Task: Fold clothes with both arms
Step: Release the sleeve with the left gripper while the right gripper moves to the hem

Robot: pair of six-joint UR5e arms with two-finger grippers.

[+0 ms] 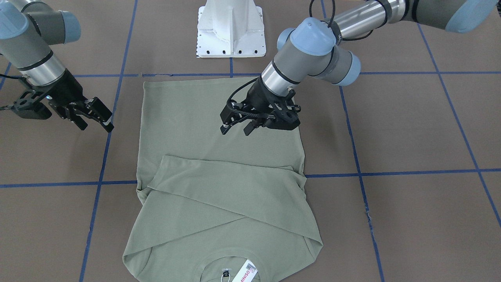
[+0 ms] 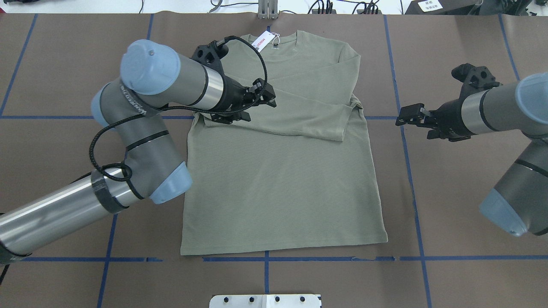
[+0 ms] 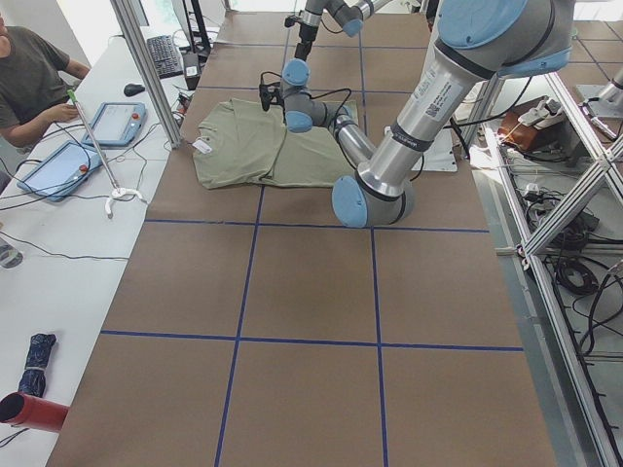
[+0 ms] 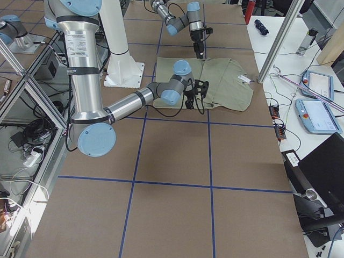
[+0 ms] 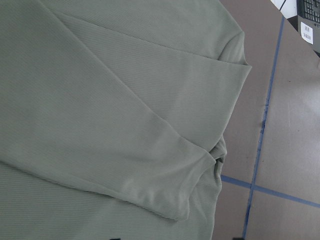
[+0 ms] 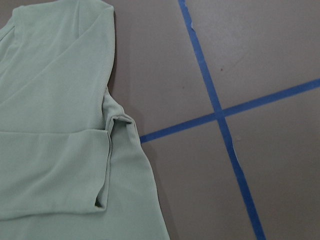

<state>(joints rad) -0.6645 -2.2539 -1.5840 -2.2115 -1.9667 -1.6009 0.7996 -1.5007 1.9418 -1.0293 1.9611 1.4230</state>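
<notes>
Sage-green shirt (image 1: 184, 117) lies under left gripper (image 1: 235, 130), beside right gripper (image 1: 96, 125); both jaws spread, empty. Pinch matching corners evenly.

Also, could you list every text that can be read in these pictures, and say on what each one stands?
"MINISO": red letters on the white hang tag at the collar of the sage-green shirt.
Neck label inside the collar: too small to read.
Lettering on the left arm: blurred, unreadable.
White label beyond the table's far edge: too small to read.
</notes>
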